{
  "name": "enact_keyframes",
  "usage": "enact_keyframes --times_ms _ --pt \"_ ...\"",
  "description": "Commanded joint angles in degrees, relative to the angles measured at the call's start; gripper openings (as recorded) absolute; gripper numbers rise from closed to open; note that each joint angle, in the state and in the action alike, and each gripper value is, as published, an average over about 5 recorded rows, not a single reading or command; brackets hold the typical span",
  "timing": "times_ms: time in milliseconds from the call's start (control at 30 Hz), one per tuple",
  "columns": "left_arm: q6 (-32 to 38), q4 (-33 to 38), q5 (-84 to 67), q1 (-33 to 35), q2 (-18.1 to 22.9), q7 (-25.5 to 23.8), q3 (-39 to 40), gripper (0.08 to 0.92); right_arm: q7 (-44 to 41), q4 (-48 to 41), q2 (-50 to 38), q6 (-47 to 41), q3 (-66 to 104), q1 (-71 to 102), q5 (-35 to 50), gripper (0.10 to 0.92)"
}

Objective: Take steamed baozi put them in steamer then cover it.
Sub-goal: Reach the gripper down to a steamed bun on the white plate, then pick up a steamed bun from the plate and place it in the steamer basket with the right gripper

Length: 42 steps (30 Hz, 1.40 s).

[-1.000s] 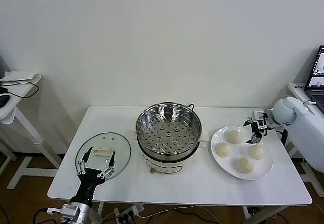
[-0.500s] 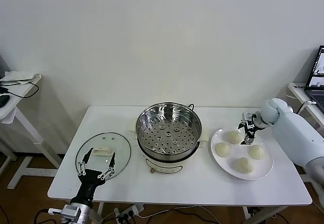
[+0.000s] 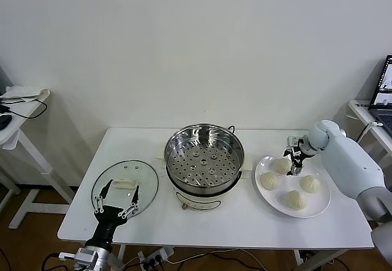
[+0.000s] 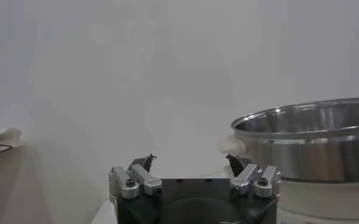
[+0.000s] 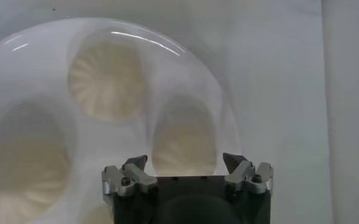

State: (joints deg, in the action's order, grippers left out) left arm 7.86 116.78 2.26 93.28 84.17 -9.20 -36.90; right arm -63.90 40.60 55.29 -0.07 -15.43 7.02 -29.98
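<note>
Four steamed baozi (image 3: pixel 286 181) sit on a white plate (image 3: pixel 321 207) at the right end of the surface (image 3: pixel 245 222) in the head view, well apart from the empty steamer (image 3: pixel 204 155) at the middle. The right gripper (image 3: pixel 295 163) hangs over the plate's rear edge, just beside the rear bun (image 3: pixel 281 166), which lies slightly toward the steamer and below the fingers. This arm is plainly the nearer one. The glass cover (image 3: pixel 125 186) lies flat on the left, with the left gripper (image 3: pixel 114 202) parked at its near edge, fingers spread wide and empty.

The right wrist view gives what the head view cannot: the right fingers (image 5: pixel 235 163) stand wide apart, holding nothing, and one bun (image 5: pixel 183 141) lies straight ahead between them, centred in the gap. Being round, the bun has no long axis to align to, so the approach looks like a straight drop. Two other buns lie off to one side on the plate.

The left wrist view shows only the left fingers (image 4: pixel 141 164) apart and empty, with the steamer wall (image 4: pixel 313 143) ahead to one side; the cover is not visible there.
</note>
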Motion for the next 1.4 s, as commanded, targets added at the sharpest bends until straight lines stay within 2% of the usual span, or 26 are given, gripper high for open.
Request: enact_keyframes --times_ms 33,267,700,967,1200,1400 --pt "0.3 -0.3 0.2 0.0 0.0 0.0 0.0 0.823 0.0 -0.8 0.6 0.2 0.4 -0.2 -0.8 0.785" --pt "0.6 -0.4 0.8 0.1 0.2 0.1 0.1 0.823 0.2 -1.1 0.9 0.3 0.7 0.0 -1.3 0.686" --pt "0.8 0.0 1.0 0.4 0.2 0.2 0.1 0.823 -0.2 2.0 -1.5 1.1 -0.8 0.1 0.5 0.67" --pt "0.6 1.1 1.1 0.9 0.1 0.4 0.2 0.823 -2.4 17.3 -13.6 2.9 -12.4 -5.8 13.0 0.67" --pt "0.3 1.8 1.7 1.3 0.1 0.7 0.5 0.823 -8.5 30.3 -21.1 14.2 -21.0 -18.5 20.1 0.67" --pt "0.2 2.3 1.8 2.2 -0.2 0.8 -0.1 0.823 -11.6 40.8 -21.4 21.9 -34.4 -33.6 23.7 0.67"
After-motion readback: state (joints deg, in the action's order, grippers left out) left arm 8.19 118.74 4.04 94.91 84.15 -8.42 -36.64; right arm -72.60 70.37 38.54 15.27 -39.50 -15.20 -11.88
